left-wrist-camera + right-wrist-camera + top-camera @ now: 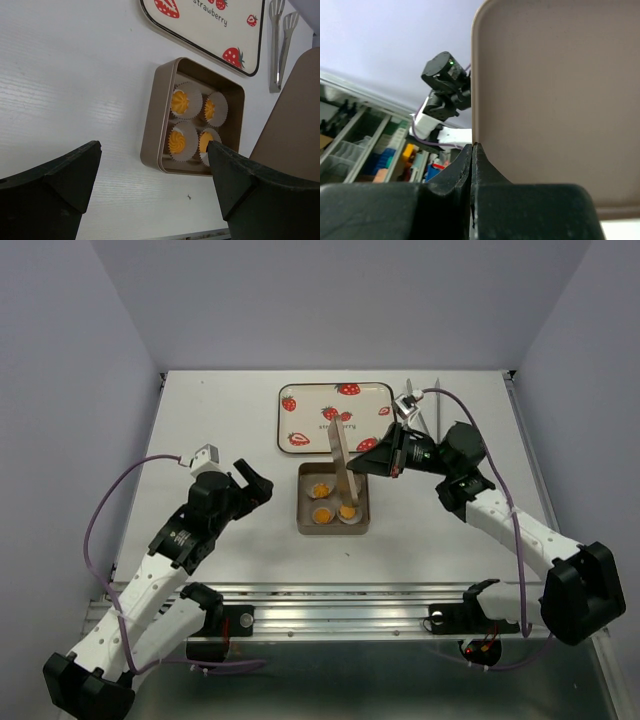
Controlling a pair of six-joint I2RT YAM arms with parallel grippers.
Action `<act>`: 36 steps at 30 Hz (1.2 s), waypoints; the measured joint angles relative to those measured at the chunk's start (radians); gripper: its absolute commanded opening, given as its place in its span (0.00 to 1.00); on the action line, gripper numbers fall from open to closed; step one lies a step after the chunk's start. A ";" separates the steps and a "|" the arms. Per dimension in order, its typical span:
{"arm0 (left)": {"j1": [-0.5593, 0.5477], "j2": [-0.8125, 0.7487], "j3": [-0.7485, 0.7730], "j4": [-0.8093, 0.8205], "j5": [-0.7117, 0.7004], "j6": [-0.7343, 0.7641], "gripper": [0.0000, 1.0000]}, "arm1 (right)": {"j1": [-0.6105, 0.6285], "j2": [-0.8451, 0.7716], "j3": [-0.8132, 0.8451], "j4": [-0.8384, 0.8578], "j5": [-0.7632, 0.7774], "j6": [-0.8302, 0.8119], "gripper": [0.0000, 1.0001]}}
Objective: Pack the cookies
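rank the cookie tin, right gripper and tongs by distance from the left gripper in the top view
1. cookie tin, just right of the left gripper
2. right gripper, beyond the tin, clamping the lid
3. tongs, far back right

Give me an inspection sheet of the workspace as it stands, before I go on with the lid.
Surface: white table; no spills seen.
Job's things: four cookies in white paper cups inside the open tin; lid held upright on edge over it.
Clutter: strawberry tray and metal tongs at the far side.
Grippers: right gripper shut on the lid's edge; left gripper open, holding nothing, left of the tin.
Cables: purple cables loop off both arms, clear of the tin.
Surroundings: plain lavender walls; metal rail at the near edge.
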 measured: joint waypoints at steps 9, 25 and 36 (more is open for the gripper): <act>0.000 -0.029 0.000 -0.019 0.007 -0.005 0.99 | 0.048 0.069 -0.101 0.277 0.032 0.182 0.01; 0.000 -0.028 0.000 -0.027 0.023 -0.024 0.99 | 0.139 0.255 -0.146 0.482 0.165 0.282 0.01; 0.000 -0.027 0.000 -0.029 0.025 -0.036 0.99 | 0.139 0.343 -0.152 0.610 0.191 0.356 0.02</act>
